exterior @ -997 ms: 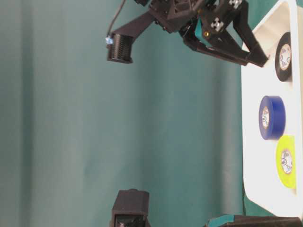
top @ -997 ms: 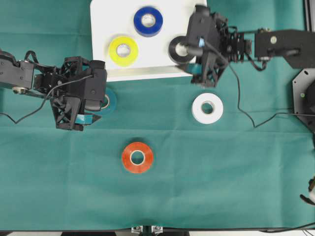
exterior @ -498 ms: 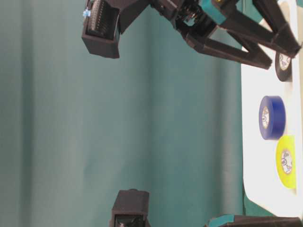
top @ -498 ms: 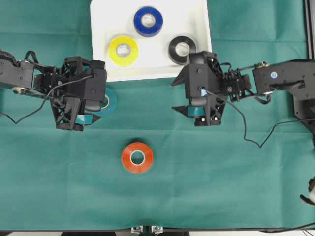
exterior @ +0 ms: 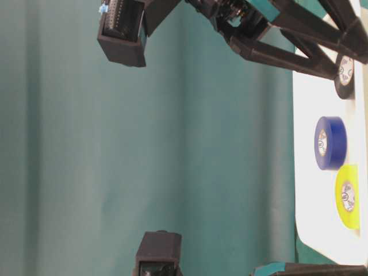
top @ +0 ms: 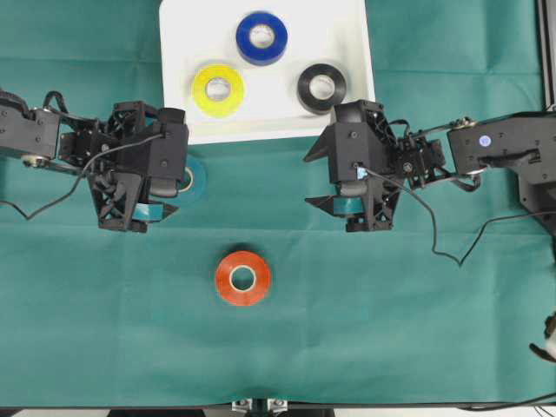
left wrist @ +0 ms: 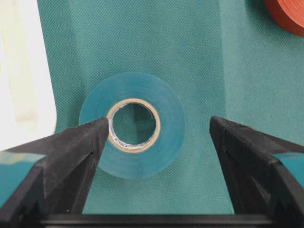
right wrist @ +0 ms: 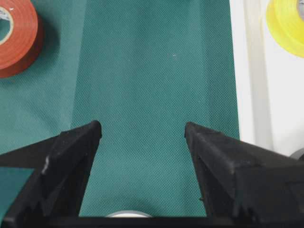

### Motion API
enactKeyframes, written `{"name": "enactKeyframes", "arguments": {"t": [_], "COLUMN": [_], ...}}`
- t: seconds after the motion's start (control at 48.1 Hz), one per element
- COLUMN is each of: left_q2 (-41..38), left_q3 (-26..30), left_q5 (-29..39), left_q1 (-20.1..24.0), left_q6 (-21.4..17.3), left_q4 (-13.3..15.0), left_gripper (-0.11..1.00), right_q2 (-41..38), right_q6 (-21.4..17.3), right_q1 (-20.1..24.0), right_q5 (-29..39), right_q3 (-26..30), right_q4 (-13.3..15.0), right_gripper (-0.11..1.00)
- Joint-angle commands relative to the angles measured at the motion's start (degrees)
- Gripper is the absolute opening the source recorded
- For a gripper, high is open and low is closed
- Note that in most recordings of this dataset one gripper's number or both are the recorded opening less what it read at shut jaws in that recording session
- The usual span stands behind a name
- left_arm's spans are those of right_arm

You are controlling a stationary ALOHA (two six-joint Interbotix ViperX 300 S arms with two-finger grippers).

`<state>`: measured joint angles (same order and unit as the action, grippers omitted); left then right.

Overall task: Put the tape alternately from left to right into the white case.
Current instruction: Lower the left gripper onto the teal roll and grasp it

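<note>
Inside the white case [top: 347,35] lie the yellow roll [top: 218,89], blue roll [top: 261,37] and black roll [top: 321,87]. Just below its lower left corner the left gripper [left wrist: 154,135] hangs wide open, empty, straddling the teal roll [left wrist: 132,125]. Below its lower right corner the right gripper [right wrist: 142,130] gapes empty, probably over the white roll [right wrist: 127,214], barely visible; the orange-red roll [top: 242,278] sits farther below.

The white case [top: 178,104], a shallow rimmed tray, lay at the far middle of the bench and held the blue roll [top: 261,37], yellow roll [top: 218,89] and black roll [top: 321,88], all flat and apart. The teal roll [left wrist: 132,125] lay flat just outside its near-left corner; the orange-red roll [top: 242,278] lay flat farther forward
</note>
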<state>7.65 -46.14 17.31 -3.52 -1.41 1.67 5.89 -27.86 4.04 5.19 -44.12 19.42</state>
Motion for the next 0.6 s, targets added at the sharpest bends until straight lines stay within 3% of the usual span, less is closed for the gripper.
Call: {"name": "enactKeyframes", "arguments": {"t": [0.0,0.27,0.415,0.582], "left_q2": [1.14,0.97,0.79,0.79], "left_q3": [0.44,0.62,0.7,0.79], "left_q5": [0.26,2.64,4.13,5.01], "left_q1": [-0.18,0.18,0.35,1.14], "left_q6": [1.93,17.4,22.15,24.08], "left_q4": [0.18,0.0,0.0,0.0], "left_gripper": [0.77,0.77,0.77,0.77], "right_q2": [1.32,1.23,0.62,0.26], "right_q6": [-0.09,-0.09,-0.09,-0.09], "right_q1": [0.26,0.26,0.26,0.26], "right_q5": [-0.53,-0.44,-0.53,-0.53], "right_q3": [0.62,0.62,0.79,0.88], "right_q4": [-0.09,0.0,0.0,0.09], "right_gripper": [0.78,0.78,0.78,0.78]}}
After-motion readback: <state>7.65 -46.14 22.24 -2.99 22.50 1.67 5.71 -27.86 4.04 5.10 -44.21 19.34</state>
